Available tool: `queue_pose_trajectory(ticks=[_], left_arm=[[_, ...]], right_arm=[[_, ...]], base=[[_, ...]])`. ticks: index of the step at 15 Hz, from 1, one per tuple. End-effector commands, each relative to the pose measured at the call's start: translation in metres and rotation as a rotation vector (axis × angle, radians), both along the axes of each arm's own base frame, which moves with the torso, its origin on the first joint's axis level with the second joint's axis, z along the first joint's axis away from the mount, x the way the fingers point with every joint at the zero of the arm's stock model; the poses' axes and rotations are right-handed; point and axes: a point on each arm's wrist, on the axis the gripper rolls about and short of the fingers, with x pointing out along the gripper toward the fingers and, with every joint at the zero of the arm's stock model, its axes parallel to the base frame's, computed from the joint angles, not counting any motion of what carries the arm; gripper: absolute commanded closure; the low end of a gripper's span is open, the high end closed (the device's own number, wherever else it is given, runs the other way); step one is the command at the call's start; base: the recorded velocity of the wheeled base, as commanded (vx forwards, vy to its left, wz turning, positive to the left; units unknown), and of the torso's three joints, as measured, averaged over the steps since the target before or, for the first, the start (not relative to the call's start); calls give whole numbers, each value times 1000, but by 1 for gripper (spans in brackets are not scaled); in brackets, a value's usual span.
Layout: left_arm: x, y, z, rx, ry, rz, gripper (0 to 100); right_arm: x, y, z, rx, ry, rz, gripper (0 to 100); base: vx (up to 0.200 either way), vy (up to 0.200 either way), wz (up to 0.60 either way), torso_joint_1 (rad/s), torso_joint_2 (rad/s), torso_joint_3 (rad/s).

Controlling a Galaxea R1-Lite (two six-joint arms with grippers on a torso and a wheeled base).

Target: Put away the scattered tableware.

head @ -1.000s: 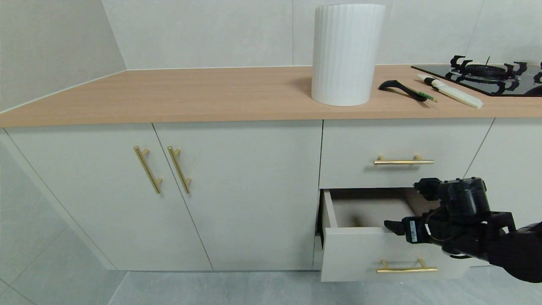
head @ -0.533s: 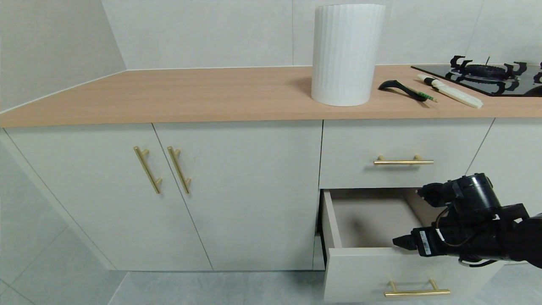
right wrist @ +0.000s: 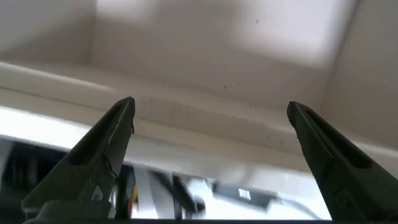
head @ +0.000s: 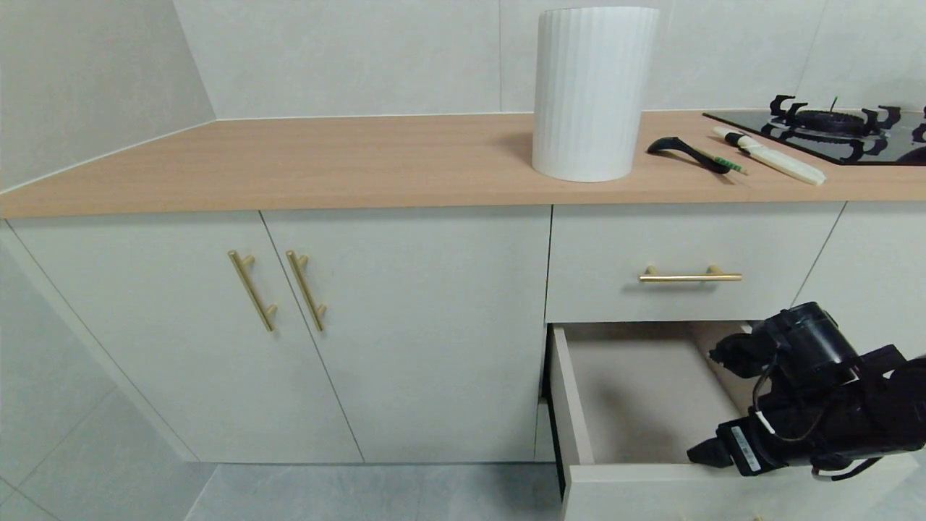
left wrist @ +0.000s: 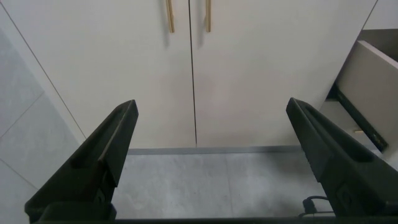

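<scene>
On the wooden counter [head: 325,159], right of a tall white ribbed container [head: 593,94], lie a black spoon [head: 687,153], green chopsticks [head: 729,165] and a white-bladed utensil [head: 770,161]. Below them the lower drawer [head: 571,391] stands pulled far out, and its visible inside is bare. My right gripper [head: 727,452] sits at the drawer's front panel, far below the tableware. Seen from the right wrist, this gripper [right wrist: 211,162] is open, its fingers straddling the front panel's top rim [right wrist: 205,118]. My left gripper [left wrist: 211,162] hangs open near the floor, facing the cabinet doors [left wrist: 193,74].
A black gas hob [head: 832,126] occupies the counter's far right. The upper drawer [head: 687,260] is closed, with a gold handle. Two cabinet doors [head: 289,325] with gold handles are closed on the left. The open drawer [left wrist: 373,81] juts out into the floor space.
The lower drawer has slid much farther out toward me. My right gripper moved back with its front panel, whose handle has dropped below the picture's edge.
</scene>
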Motion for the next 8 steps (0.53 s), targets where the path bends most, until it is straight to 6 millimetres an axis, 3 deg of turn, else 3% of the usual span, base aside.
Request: queue_pose_trajectory(ticks=[1, 8], left_arm=[[0, 0, 0, 0, 1, 0, 0], [0, 0, 0, 0, 1, 0, 0]], right_arm=[[-4, 4, 6, -15, 26, 28, 0], [-34, 11, 6, -139, 259, 173, 0]], base=[[0, 0, 0, 0, 0, 0], [0, 0, 0, 0, 0, 0]])
